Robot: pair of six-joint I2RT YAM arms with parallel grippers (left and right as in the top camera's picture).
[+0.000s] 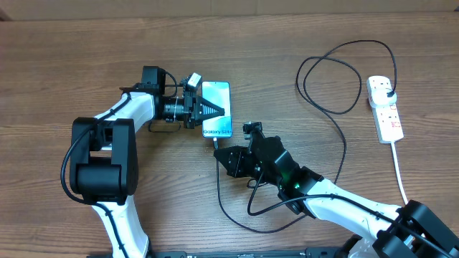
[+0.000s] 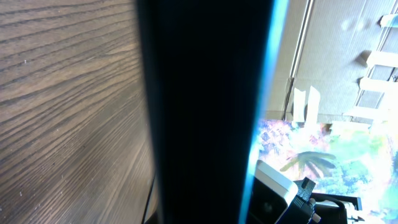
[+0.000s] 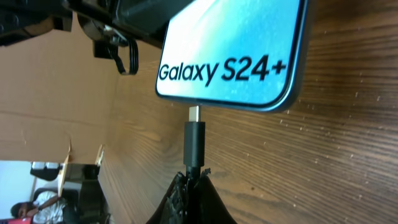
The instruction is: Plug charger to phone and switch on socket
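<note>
Okay, phone (image 1: pixel 219 127) is held screen-up above the wooden surface (image 1: pixel 72 57), left of centre. Cyan screen lit, "Galaxy S24+" text at the end nearest the right arm.

Left tool (image 1: pixel 215 111) comes in from the phone's left side, fingers reaching over the screen, clenched on the phone. Left wrist view is mostly a dark band (image 2: pixel 205 112) with a cyan-lit edge and wood grain beside it; grip detail not readable there.

Right tool (image 1: pixel 217 147) sits just below the phone's text end, clamped on the charger (image 3: pixel 194 146) at its black connector body. In the right wrist view the connector points at the phone's (image 3: pixel 230 43) bottom edge, left of its middle. The metal tip meets the edge with bare metal still showing, so not fully seated; cannot tell whether it is in the port at all.

Thin black cable runs from the connector back past the right arm, sweeps right, loops wide near the far edge and ends at the black plug (image 1: pixel 388 89), which is seated in the far outlet of the socket (image 1: pixel 385 111). Socket lies at the right side, well apart from the phone. Red-marked switches visible; on or off, cannot tell. Its thick white cord (image 1: pixel 399 172) trails toward the near edge.
</note>
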